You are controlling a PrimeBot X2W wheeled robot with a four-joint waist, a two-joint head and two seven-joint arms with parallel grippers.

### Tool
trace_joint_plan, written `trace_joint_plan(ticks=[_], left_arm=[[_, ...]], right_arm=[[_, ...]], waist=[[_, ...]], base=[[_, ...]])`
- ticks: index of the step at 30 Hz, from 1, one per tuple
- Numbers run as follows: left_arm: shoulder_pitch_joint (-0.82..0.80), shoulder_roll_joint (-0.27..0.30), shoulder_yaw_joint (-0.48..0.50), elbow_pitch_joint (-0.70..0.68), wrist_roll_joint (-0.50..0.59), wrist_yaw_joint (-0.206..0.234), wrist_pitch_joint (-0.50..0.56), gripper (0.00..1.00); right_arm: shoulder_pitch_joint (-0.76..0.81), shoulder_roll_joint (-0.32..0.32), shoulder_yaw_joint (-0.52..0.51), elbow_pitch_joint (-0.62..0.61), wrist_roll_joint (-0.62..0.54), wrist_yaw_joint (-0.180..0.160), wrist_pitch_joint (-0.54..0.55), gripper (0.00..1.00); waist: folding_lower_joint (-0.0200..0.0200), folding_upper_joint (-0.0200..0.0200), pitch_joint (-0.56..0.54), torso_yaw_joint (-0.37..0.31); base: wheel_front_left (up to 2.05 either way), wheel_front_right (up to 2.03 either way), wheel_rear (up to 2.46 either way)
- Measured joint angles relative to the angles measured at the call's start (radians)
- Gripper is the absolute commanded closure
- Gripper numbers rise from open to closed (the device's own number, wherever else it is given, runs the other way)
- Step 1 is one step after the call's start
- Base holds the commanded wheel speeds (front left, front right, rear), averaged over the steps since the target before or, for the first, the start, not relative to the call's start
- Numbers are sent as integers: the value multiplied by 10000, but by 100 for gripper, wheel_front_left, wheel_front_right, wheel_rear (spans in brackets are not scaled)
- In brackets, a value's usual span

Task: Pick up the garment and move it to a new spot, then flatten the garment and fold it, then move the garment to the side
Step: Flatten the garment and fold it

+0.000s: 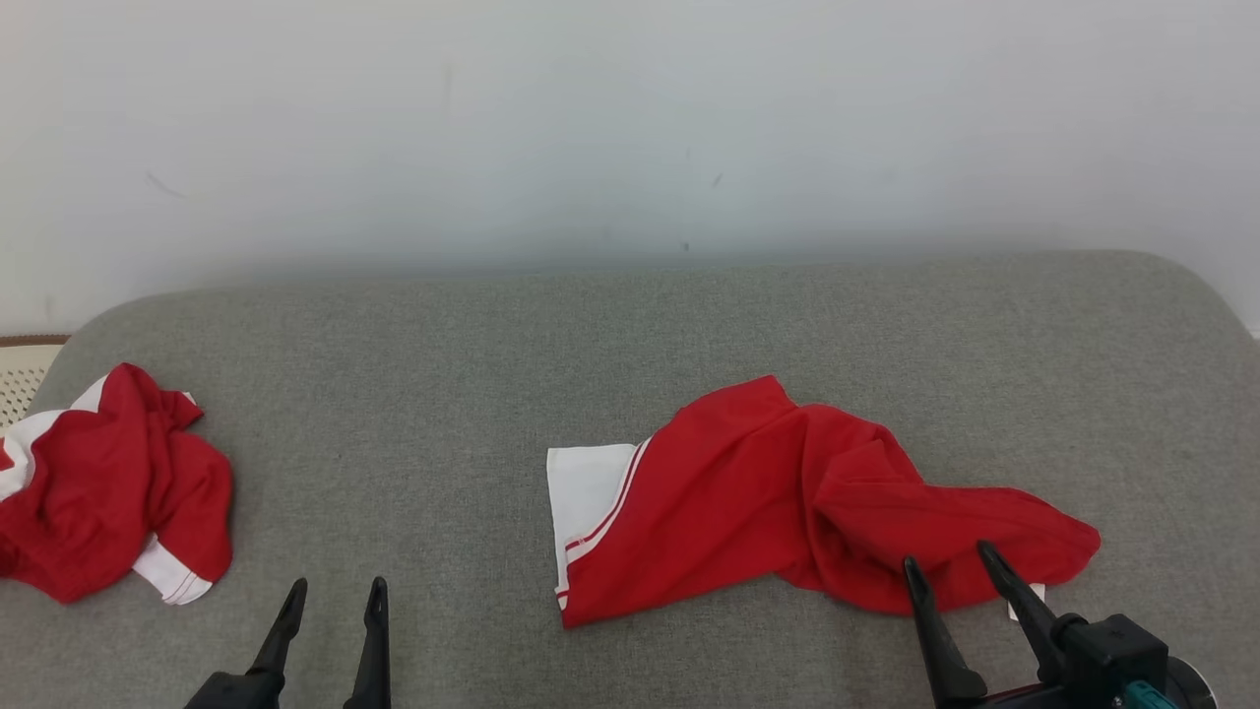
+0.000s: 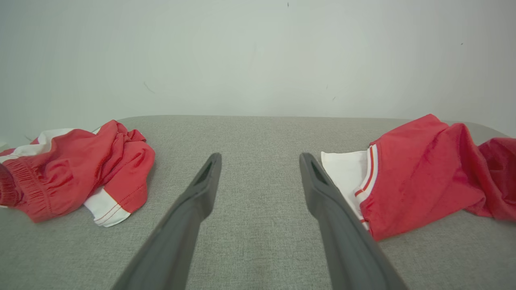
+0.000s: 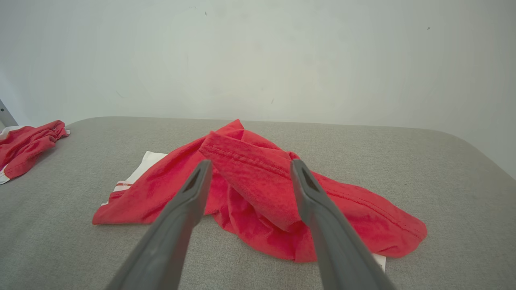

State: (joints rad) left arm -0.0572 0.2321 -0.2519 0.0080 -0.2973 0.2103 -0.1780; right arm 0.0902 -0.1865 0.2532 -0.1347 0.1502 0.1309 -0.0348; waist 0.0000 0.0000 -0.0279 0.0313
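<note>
Grey surface (image 1: 443,374), red garment (image 1: 748,492) partly behind splayed, empty right claw (image 1: 947,554); left claw (image 1: 338,583) equally splayed.

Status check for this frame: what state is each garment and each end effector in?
Central garment: crumpled, unfolded, lying loose, not held.
Left garment: bunched in a heap, not held.
Left end effector: open, empty, between the two garments.
Right end effector: open, empty, at the central garment's right end.

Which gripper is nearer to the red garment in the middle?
Right. The right gripper is at the middle garment's right end, fingertips over it; the left gripper is apart, above the bare grey surface to its left.
</note>
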Motion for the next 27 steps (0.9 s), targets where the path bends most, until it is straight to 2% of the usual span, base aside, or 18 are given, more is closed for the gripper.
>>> trace_joint_plan(ticks=[5,14,20,21,22,23,24,27], left_arm=[[-38,-15,-75,-17,-12,17,-2,0],[-392,-314,-393,176,-44,-117,-188,0],[-684,-531,-527,412,-59,-165,-412,0],[-725,-558,-545,445,-59,-186,-431,0],[-760,-573,-548,481,-59,-198,-453,0],[-784,-593,-546,514,-59,-198,-506,0],[-810,-608,-541,550,-59,-198,-520,0],[-845,-631,-474,631,-81,-150,-612,0]], right_arm=[[-257,-257,92,58,-84,0,178,0],[-2012,-1710,1666,1112,-8,0,562,0],[-2789,-2265,2017,1889,-38,0,767,1],[-2833,-2299,2031,1956,-38,0,794,60],[-2864,-2326,2040,2011,-8,0,802,60],[-2881,-2366,2034,2048,35,0,802,77],[-2884,-2405,2021,2069,82,0,796,100],[-2836,-2389,1626,1883,311,0,619,100]], waist=[[0,0,74,95],[1,1,459,545],[2,1,818,965],[1,1,884,1026],[1,0,947,1081],[1,1,1011,1129],[1,1,1072,1168],[1,1,1247,1204]], base=[[0,0,0],[0,0,0],[0,0,0],[0,0,0],[0,0,0],[0,0,0],[0,0,0],[0,0,0]])
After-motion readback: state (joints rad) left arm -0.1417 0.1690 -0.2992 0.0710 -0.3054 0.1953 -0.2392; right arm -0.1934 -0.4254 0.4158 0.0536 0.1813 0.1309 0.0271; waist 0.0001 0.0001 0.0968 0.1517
